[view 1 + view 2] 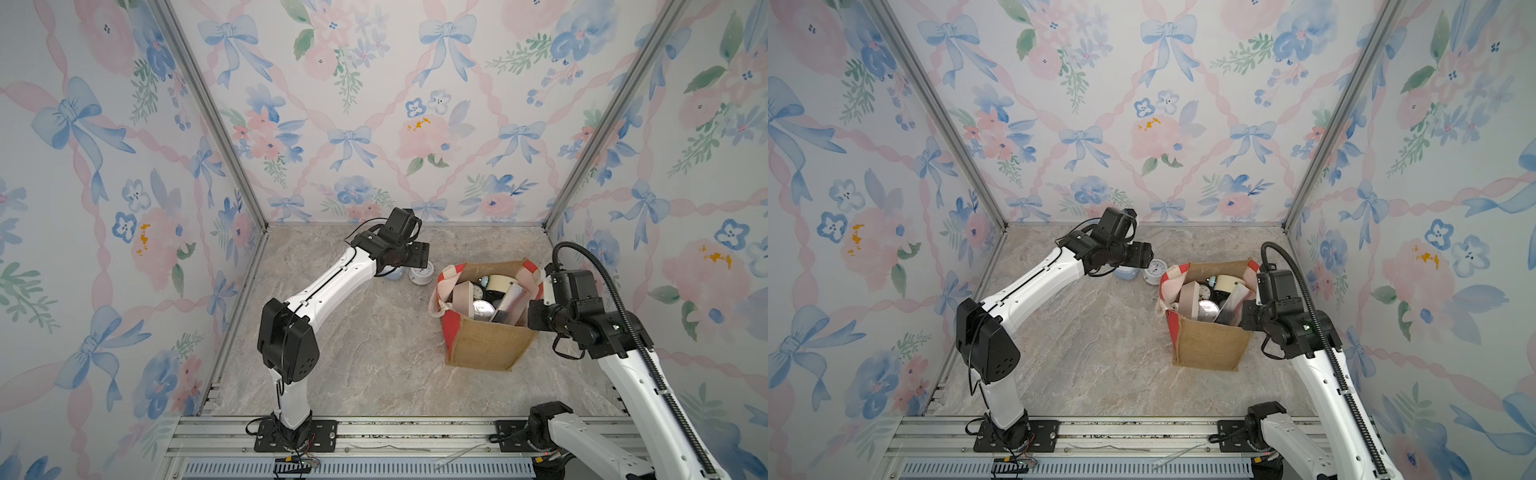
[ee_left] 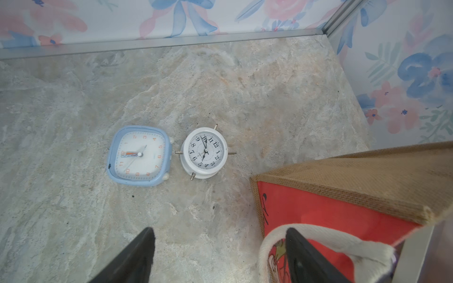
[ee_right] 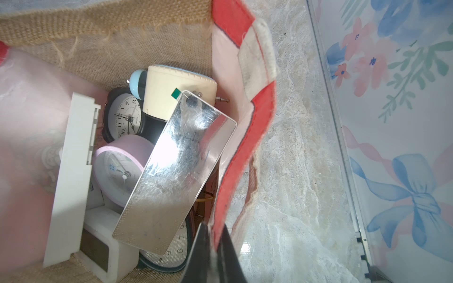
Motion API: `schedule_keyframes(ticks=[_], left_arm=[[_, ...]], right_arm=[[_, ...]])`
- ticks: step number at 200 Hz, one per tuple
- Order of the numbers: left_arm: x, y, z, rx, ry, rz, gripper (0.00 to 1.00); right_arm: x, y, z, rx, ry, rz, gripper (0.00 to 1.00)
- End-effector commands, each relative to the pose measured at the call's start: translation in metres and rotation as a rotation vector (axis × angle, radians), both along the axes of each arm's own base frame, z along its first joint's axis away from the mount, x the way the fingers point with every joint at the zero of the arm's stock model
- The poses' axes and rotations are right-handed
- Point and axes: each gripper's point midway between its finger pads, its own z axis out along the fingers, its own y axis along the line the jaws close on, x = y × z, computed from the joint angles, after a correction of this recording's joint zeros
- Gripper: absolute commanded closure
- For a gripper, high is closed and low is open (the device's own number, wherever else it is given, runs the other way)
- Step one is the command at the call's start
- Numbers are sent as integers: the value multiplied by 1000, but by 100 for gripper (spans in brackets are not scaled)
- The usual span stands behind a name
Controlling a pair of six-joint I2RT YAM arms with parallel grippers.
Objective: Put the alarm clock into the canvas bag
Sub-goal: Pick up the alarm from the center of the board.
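Toward the back of the tabletop, two clocks lie face up just beside each other: a square blue alarm clock and a round white alarm clock with small metal feet, the white one nearer the canvas bag but not touching it. From where I stand the bag sits upright on the right half of the tabletop, its mouth open. The left tool hangs above the tabletop short of the two clocks, its fingers spread wide apart with nothing between them; in the left wrist view one finger crosses in front of the bag's white rope handle. The right tool is pinched together on the red edge of the bag's side panel, at the rim. Looking down into the bag, I can see it already holds several things packed close: a black clock, a pink clock, a cream clock against the burlap wall, and a flat mirror-faced panel leaning across them. A long white plastic piece stands along one side.
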Motion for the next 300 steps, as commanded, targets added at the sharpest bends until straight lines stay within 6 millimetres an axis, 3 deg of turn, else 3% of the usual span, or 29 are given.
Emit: schedule_keyframes(ticks=[1,25,126,191,300], left_arm=[[10,17,-27,75,32,-19,10],[27,31,-51,121,58,-5,2],[83,60,-123,159,152,-39,2],[85,47,-155,120,218,-98,2],[84,51,-189,167,263,-100,2]], right_arm=[[3,-1,4,-27,-20,6,94],[4,-1,4,-29,-15,6,94],[6,-2,4,-41,-9,3,94],[8,-2,5,-43,-6,1,94],[8,-3,3,-49,-4,0,94]])
